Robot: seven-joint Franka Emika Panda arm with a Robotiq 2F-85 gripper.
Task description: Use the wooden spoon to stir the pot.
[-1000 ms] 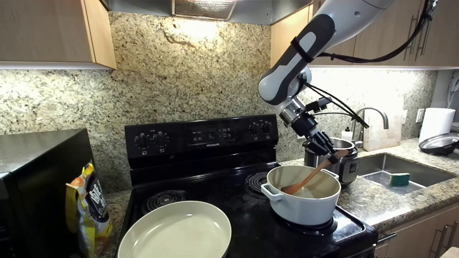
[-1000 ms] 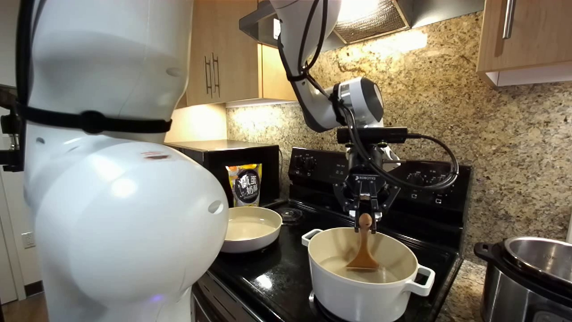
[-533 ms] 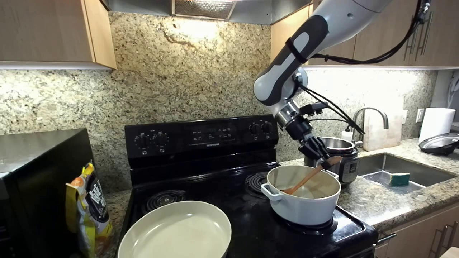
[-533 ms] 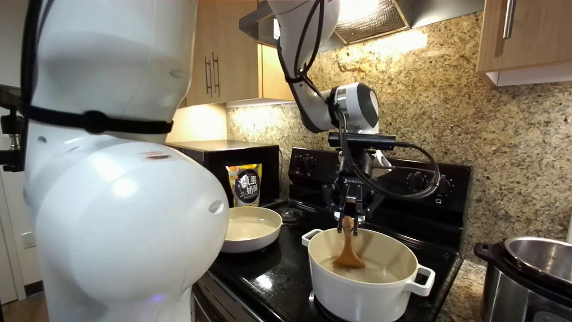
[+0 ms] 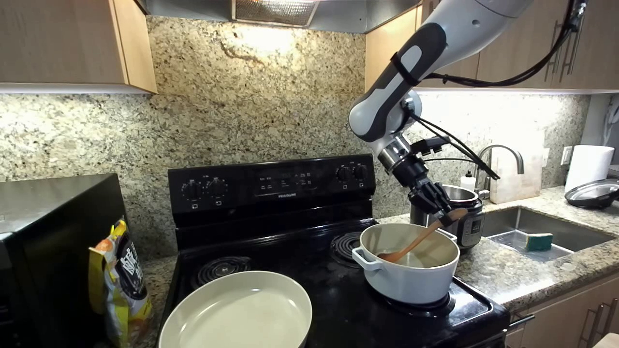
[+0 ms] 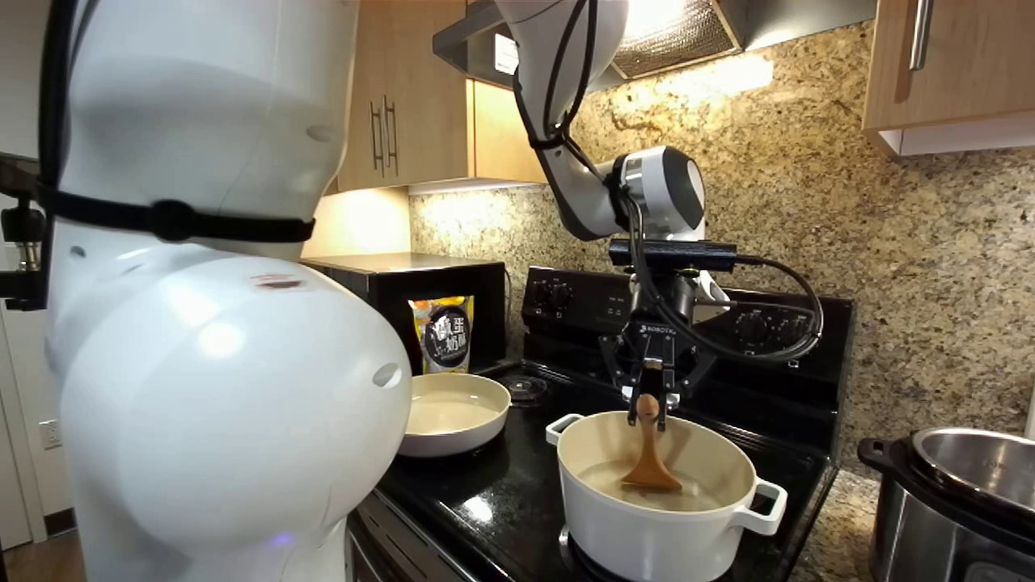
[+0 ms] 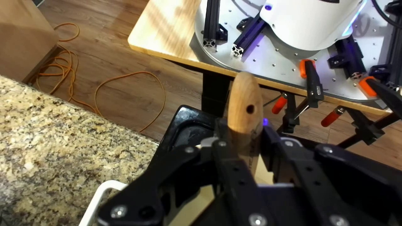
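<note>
Plainly, our tool [image 5: 448, 219] clamps the wooden spoon [image 5: 418, 240].
Leaning toward two o'clock in an exterior view, it's likely light and stiff; we'd grip high.

The speckled stone wall [image 5: 261, 96] is brightly lit below the range hood [image 5: 275, 12] and below the light-wood cabinets [image 6: 428, 89], which carry metal bar handles [image 6: 376, 137]. A speckled stone countertop [image 5: 493, 275] frames a recessed metal sink [image 5: 575, 237]. In the wrist view, brown wood-plank flooring [image 7: 122, 50] lies below the edge of the countertop.
</note>
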